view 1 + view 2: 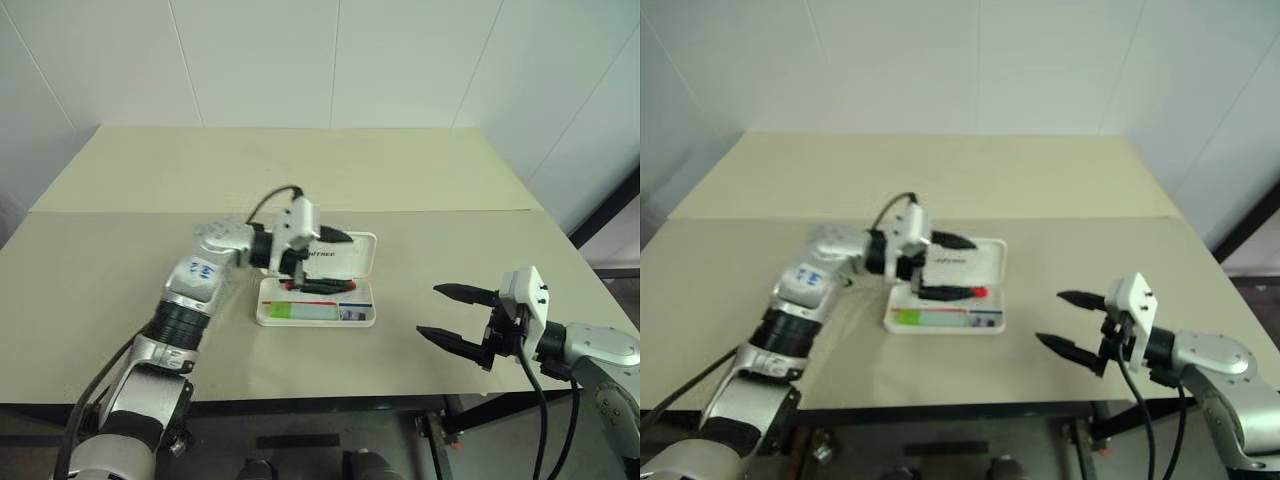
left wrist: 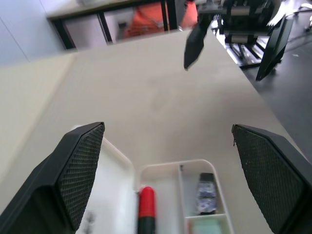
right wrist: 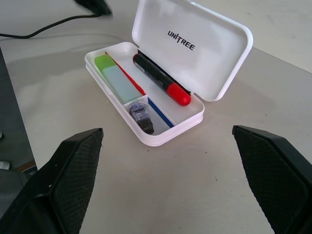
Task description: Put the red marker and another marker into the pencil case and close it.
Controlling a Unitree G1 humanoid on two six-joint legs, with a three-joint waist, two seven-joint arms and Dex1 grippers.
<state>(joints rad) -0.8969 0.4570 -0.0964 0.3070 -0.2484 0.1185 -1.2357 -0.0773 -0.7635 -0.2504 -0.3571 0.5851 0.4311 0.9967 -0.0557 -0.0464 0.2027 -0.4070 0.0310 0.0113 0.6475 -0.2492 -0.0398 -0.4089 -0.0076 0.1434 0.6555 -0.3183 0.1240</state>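
The flat white hard-plastic pencil case (image 3: 161, 92) lies open on the tabletop (image 1: 400, 180), slim black red-capped marker (image 3: 161, 79) and stubby green-capped highlighter (image 3: 114, 78) inside. My left claw (image 1: 325, 262) hovers above it, spread empty; my right claw (image 1: 455, 318) waits apart, open, leaving closing room.

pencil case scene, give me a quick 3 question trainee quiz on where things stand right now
1. True or false: the pencil case has its lid shut.
2. Which item lies in the compartment next to the hinge? A) the red marker B) the green highlighter C) the small dark item
3. Fill in: both the left hand and the right hand have their fingers ____.

Key
1. False: the lid stands open.
2. A: the red marker lies along the hinge side, with the highlighter in the outer compartment.
3. Open: neither hand holds anything.
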